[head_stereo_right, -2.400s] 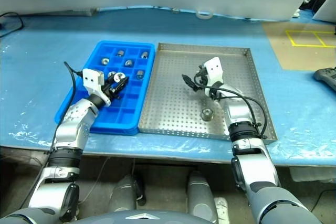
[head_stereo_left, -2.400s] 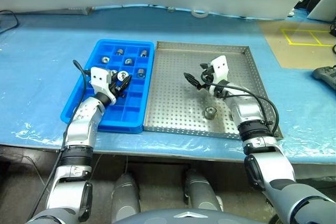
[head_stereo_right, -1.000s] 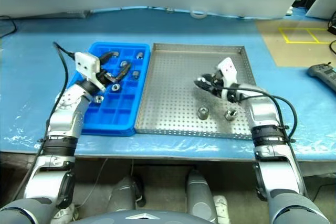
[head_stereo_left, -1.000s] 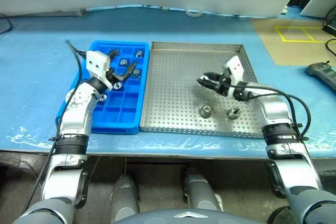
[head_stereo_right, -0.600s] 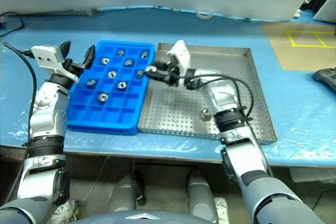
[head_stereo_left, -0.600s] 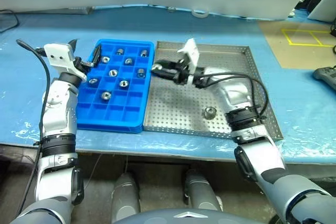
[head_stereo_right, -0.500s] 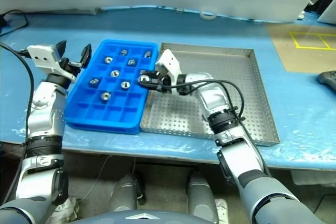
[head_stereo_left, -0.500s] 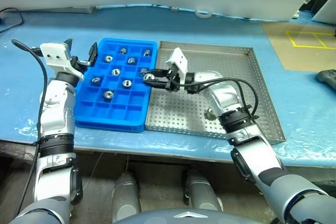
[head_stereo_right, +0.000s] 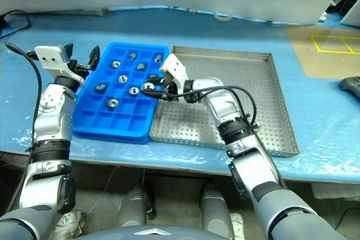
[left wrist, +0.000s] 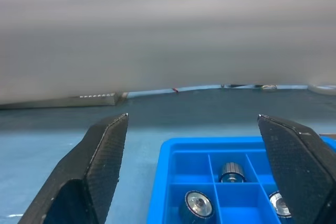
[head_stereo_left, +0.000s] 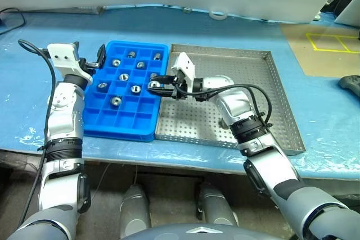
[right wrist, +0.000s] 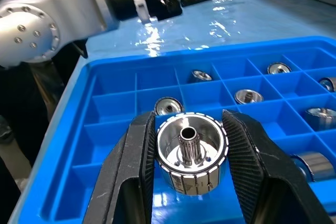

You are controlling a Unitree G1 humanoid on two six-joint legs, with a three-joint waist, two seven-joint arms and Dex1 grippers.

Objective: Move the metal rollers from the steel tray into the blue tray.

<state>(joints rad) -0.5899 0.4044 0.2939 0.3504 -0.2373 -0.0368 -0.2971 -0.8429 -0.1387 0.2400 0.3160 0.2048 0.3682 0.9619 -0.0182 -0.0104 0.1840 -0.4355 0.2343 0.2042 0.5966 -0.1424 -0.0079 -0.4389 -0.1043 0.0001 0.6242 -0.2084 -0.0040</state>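
Hovering beside the bright blue plastic compartment tray (head_stereo_left: 126, 122), the left gripper (head_stereo_left: 89, 60) has its fingers spread wide, empty. Rightward, the right gripper (right wrist: 189, 182) pinches a shiny grey metal roller (right wrist: 191, 152) above the tray's right edge, near the perforated steel tray (head_stereo_left: 225, 63).

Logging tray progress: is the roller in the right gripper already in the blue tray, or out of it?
Out. The right gripper is clamped on the roller, above the blue tray.
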